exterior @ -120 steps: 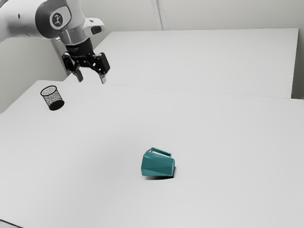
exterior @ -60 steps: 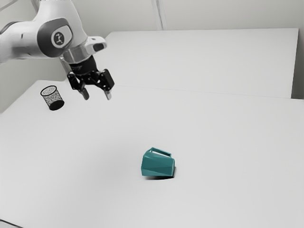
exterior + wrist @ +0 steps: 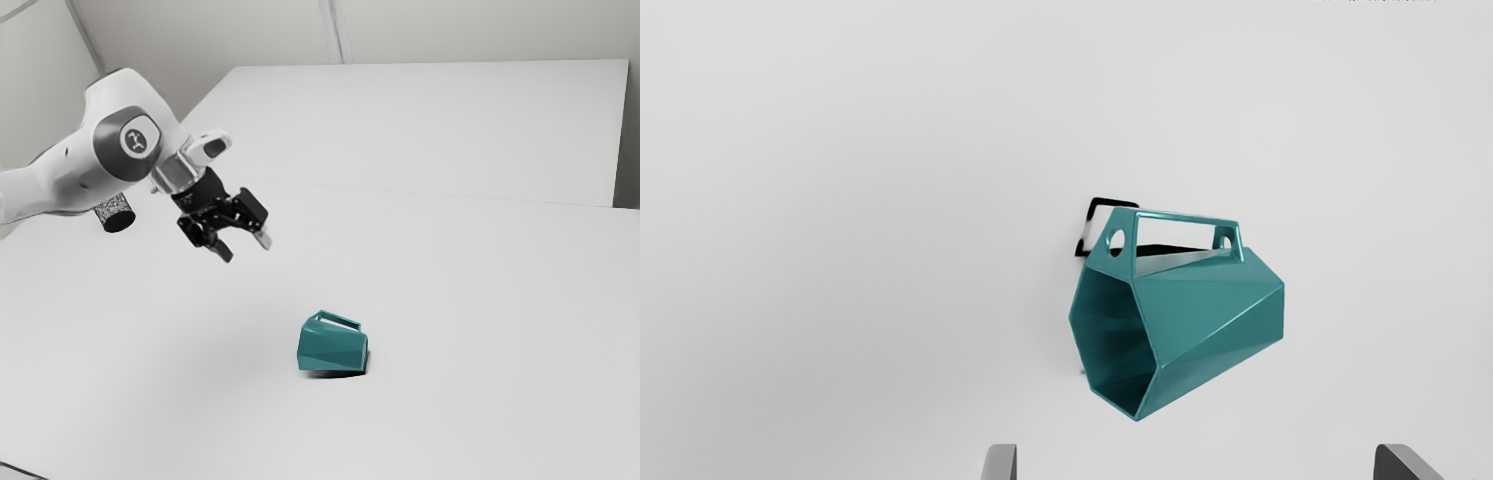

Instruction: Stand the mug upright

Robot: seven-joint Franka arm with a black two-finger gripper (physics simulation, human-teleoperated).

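Well, nearest the exterior camera, my mug lies on its side on the table, mouth toward nine o'clock in the exterior view, handle around twelve to one. I'd guess it's light and stiff, thin at the rim, perhaps brittle, and its smooth facets may slip. I'd take the body near the mouth, a pad flat on each side, then lift and swing the mouth up to twelve, foot down; by the handle alone it could pivot. Farther off, my gripper is released and holding nothing, well above the table, with the mug between four and five o'clock from it. Farthest, the bin sits between nine and ten, partly behind the arm.
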